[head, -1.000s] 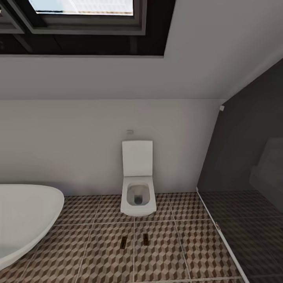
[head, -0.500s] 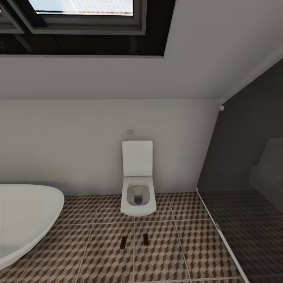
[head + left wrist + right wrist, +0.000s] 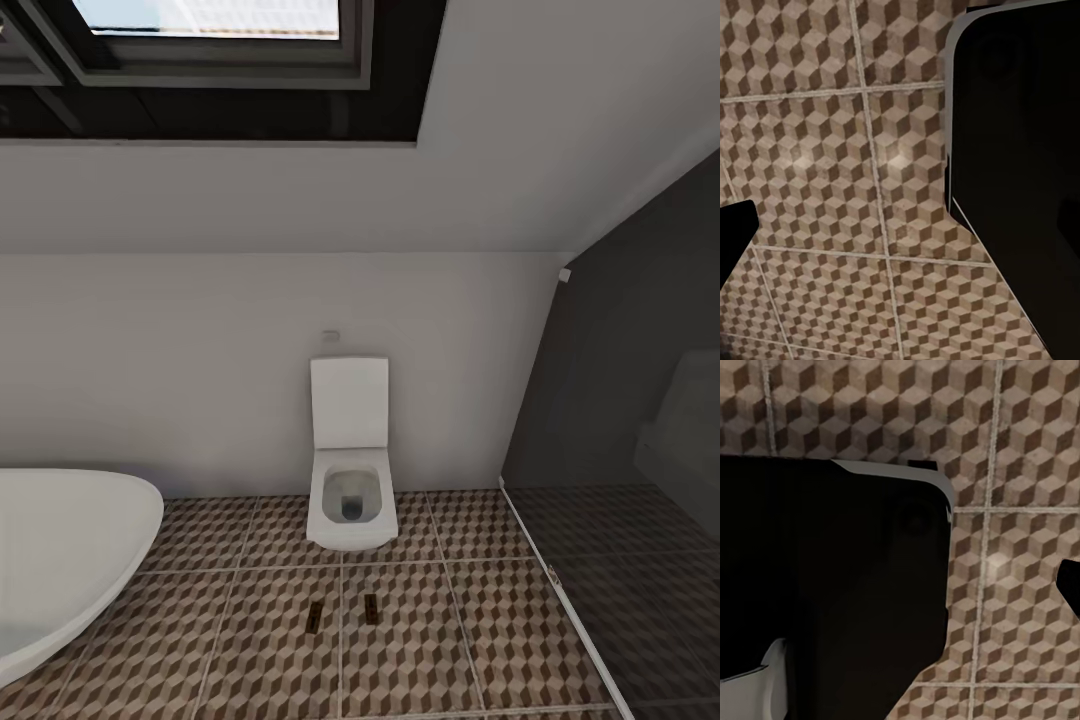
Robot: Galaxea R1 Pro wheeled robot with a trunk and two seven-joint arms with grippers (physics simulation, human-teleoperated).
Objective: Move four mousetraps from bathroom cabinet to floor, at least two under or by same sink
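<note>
Two mousetraps lie flat on the bathroom floor (image 3: 250,650) in front of the toilet, one (image 3: 316,618) on the left and one (image 3: 371,608) on the right, about a hand's width apart. They are small dark brown plates. The cabinet is out of view. In the left wrist view a dark fingertip (image 3: 735,236) shows over the cube-patterned tiles (image 3: 832,150). In the right wrist view another dark fingertip (image 3: 1071,585) shows over the same tiles (image 3: 1020,435). Nothing is seen held at either fingertip.
A white wall-hung toilet (image 3: 348,490) with its lid up stands against the back wall. A large white rounded basin or tub (image 3: 60,560) fills the left. A smoky glass shower panel (image 3: 620,450) closes off the right. My black base (image 3: 1020,150) (image 3: 832,585) looms in both wrist views.
</note>
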